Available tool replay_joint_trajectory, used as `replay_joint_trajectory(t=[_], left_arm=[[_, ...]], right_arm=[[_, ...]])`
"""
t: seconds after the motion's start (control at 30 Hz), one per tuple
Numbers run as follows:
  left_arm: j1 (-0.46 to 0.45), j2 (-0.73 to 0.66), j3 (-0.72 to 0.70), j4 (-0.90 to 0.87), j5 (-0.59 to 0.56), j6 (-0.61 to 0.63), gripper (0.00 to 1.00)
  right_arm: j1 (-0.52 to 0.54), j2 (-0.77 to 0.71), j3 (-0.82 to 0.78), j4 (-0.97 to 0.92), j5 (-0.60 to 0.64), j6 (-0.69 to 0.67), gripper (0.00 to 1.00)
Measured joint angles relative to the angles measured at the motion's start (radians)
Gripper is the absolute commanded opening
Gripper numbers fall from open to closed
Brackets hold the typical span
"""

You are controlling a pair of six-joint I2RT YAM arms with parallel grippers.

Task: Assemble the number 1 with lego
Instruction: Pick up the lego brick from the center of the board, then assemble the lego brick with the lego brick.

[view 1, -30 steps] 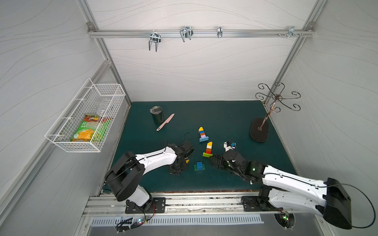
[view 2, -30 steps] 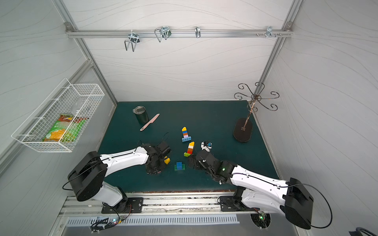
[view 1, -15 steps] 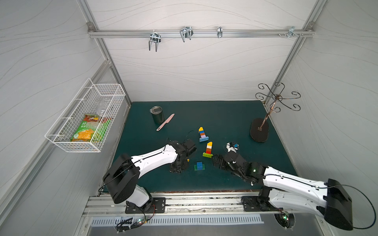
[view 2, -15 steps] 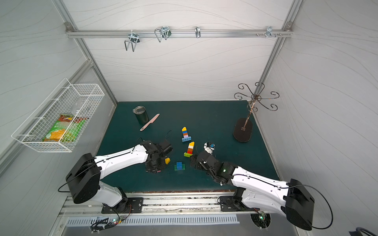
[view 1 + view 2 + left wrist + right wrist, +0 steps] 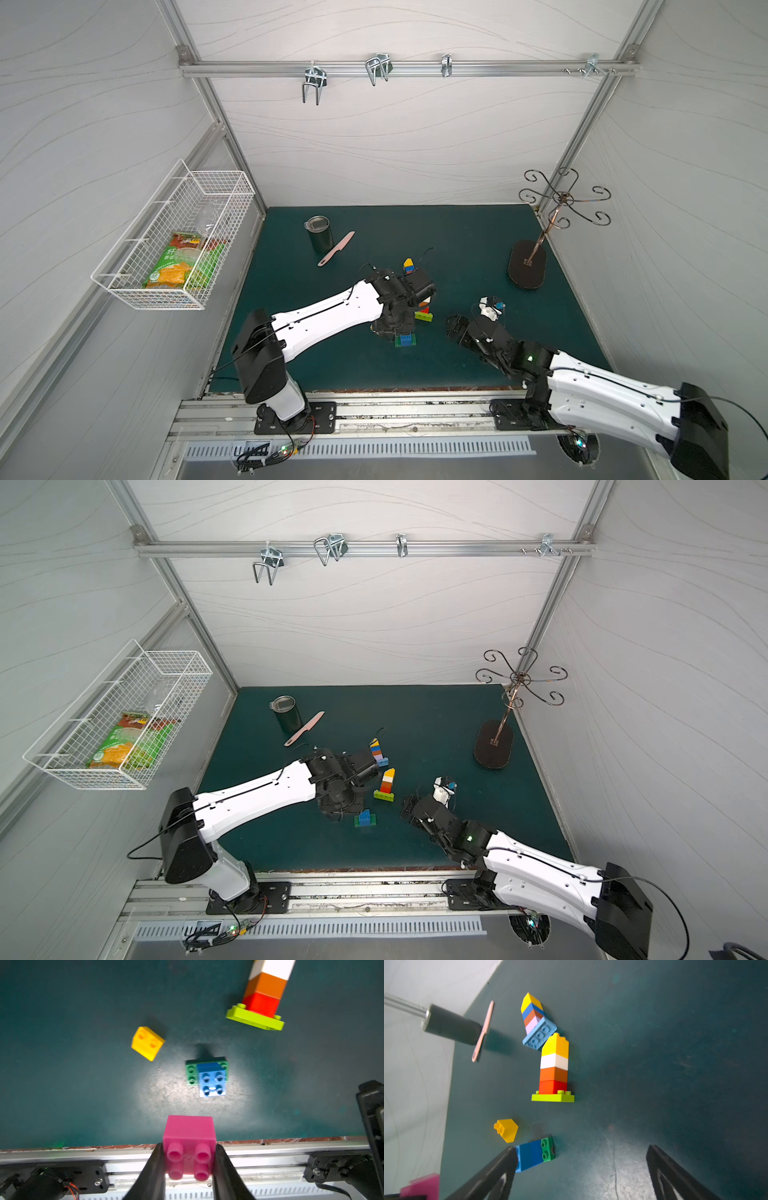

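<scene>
In the left wrist view my left gripper (image 5: 189, 1152) is shut on a pink lego brick (image 5: 189, 1133), held above the mat with its studs facing the camera. Beyond it, blue bricks (image 5: 211, 1082) stand stacked on a green base (image 5: 190, 1074), and a loose yellow brick (image 5: 148, 1043) sits upright beside them. A yellow, white, orange and red tower on a lime base (image 5: 554, 1070) stands farther back, and a second tower on a light blue base (image 5: 532, 1016) is behind it. My right gripper (image 5: 581, 1149) is open, low over the mat to the right of the blue stack (image 5: 365, 817).
A dark tumbler (image 5: 320, 235) and a pink knife (image 5: 336, 248) lie at the back left. A metal hook stand (image 5: 528, 266) is at the back right. A wire basket (image 5: 178, 241) hangs on the left wall. The table's front edge (image 5: 270, 1142) runs just past the blue stack.
My left arm has swung right and away from the front edge with the pink brick, now partly covering the lime-based tower in a top view. The right arm shifted slightly right.
</scene>
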Motion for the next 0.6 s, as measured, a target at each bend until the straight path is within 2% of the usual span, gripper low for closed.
replay_joint_trajectory(t=[0.27,0.6], left_arm=[[-0.017,0.093,0.016,0.025,0.023,0.027,0.06],[-0.016,0.128,0.015,0.087,0.039,0.061,0.06]], right_arm=[[-0.025,-0.047,-0.053,0.018,-0.004,0.009,0.99],[-0.029,0.059,-0.018,0.051,-0.047,-0.023,0.99]])
